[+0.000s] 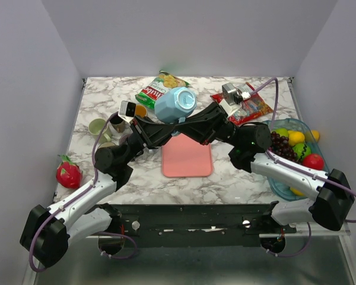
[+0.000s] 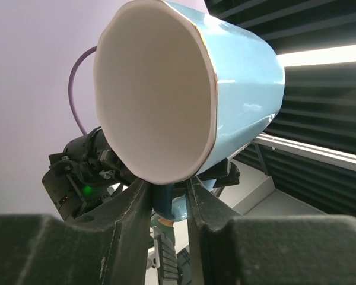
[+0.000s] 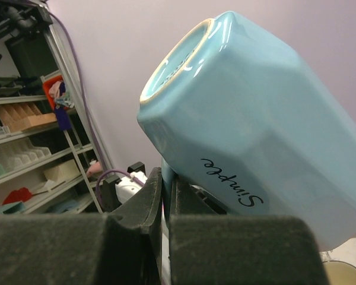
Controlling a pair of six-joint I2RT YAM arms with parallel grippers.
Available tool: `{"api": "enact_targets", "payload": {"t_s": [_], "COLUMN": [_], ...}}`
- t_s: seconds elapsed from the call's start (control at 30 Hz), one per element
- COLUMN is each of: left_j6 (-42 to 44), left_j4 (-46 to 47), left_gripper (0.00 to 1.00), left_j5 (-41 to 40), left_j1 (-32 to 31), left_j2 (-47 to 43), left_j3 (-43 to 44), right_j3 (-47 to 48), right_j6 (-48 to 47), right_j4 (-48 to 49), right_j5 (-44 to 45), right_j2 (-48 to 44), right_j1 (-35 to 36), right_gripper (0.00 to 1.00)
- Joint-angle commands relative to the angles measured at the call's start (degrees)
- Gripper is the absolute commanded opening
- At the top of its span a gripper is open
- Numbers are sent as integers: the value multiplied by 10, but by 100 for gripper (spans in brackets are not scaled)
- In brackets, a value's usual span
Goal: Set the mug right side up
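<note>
Top external view shows the pale blue faceted ceramic mug [image 1: 175,105] held in the air between the two arms, above the far edge of the pink rectangular mat [image 1: 187,157] on the white marble-patterned table [image 1: 107,101]. It is tilted, its base turned up toward the camera. In the left wrist view the left arm's fingers [image 2: 143,205] are closing around the handle, with the mug's white mouth facing that camera. In the right wrist view the right arm's fingers [image 3: 154,196] are pinched nearly together on a thin part of the same handle, beneath the word "Simple". This looks like a mid-air handover meant to gain wrist rotation. Once both arms are clamped on one handle, any twist would strain the grips, so one arm should probably let go cleanly first. The other could then roll the mouth upward, staying over the mat, and lower the mug until its base sits flat before letting go.
</note>
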Motion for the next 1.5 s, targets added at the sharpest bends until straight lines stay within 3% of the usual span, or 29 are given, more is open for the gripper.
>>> {"api": "enact_targets", "payload": {"t_s": [0.0,0.07,0.1,0.23,0.3,0.33,0.4,0.43,0.53,0.6,0.73,1.07,1.33,1.47], "left_j6": [-1,1,5,36,77,129,200,284,398,478,557,688,726,735], "left_j4": [302,295,293,226,155,57,-50,-176,-407,-488,-647,-877,-997,-1068], "left_gripper": [23,13,0,0,0,0,0,0,0,0,0,0,0,0], "left_j5": [18,28,30,48,67,68,71,58,8,-18,-68,-241,-305,-378], "left_j1": [-6,-6,-6,-6,-6,-6,-6,-6,-6,-6,-6,-6,-7,-7], "left_j2": [-21,-21,-19,-29,-51,-61,-99,-113,-156,-170,-171,-171,-200,-196], "left_j3": [62,64,65,60,62,66,74,92,139,161,199,240,243,248], "right_j3": [-2,3,5,11,10,8,6,6,5,5,10,18,-18,-21], "right_j6": [5,3,3,-11,-26,-32,-43,-49,-63,-69,-76,-81,-76,-70], "right_j4": [-52,-71,-76,-137,-185,-199,-247,-266,-320,-348,-380,-538,-616,-681], "right_j5": [-8,-6,-5,15,42,51,85,97,135,158,181,301,403,452], "right_j2": [29,29,29,19,7,3,-11,-15,-27,-31,-34,-58,-91,-109], "right_j1": [-4,-4,-5,-5,-4,-5,-5,-4,-5,-4,-5,-4,-5,-5], "right_gripper": [1,1,1,1,8,11,21,25,38,46,55,69,71,71]}}
